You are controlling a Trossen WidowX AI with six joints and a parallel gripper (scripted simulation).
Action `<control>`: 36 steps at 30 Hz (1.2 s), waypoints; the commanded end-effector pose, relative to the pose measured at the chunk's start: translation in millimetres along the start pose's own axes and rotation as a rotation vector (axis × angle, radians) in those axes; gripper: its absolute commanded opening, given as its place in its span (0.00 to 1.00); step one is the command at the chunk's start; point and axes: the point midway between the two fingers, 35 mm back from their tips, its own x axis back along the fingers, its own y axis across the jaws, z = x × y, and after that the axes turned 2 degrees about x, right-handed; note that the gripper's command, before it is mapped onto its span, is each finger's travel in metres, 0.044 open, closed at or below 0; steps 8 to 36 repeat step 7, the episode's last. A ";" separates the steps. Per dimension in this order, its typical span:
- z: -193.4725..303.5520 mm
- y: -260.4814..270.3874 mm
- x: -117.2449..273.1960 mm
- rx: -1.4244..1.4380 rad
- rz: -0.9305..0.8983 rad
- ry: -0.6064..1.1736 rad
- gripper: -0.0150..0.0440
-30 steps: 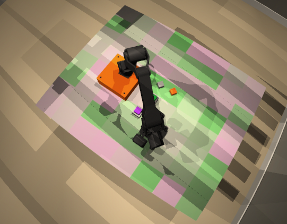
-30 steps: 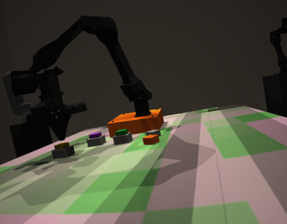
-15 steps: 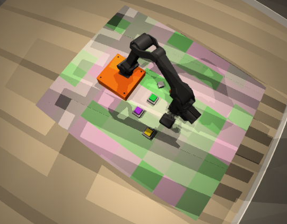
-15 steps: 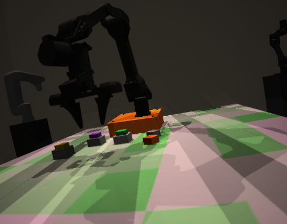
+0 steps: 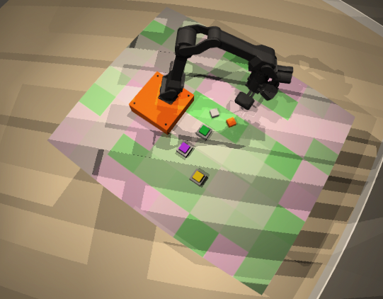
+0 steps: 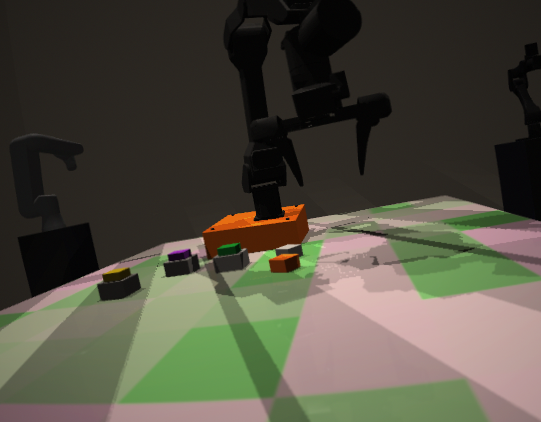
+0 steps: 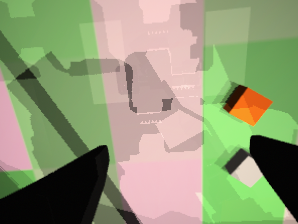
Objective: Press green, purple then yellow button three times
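Hovering claw (image 6: 329,162) wide apart and empty, yellow button (image 5: 198,175) square-capped on grey base

A tan, wood-grained table (image 5: 45,219) carries a pink-and-green checkered mat (image 5: 219,198) — streaked with long shadows. Behind it, dark walls and two robot arms on dark pedestals — dimly lit.

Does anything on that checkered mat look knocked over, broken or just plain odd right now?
Nothing stands out. The green button, purple button and yellow button sit level in their grey housings. The orange block and white block lie flat and apart. The open gripper hangs above the mat, touching nothing.
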 end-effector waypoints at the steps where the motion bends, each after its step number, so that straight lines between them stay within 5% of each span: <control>1: 35.0 39.6 7.8 -0.004 0.000 0.005 0.93; 36: 41.6 46.5 9.6 -0.004 -0.002 0.005 0.93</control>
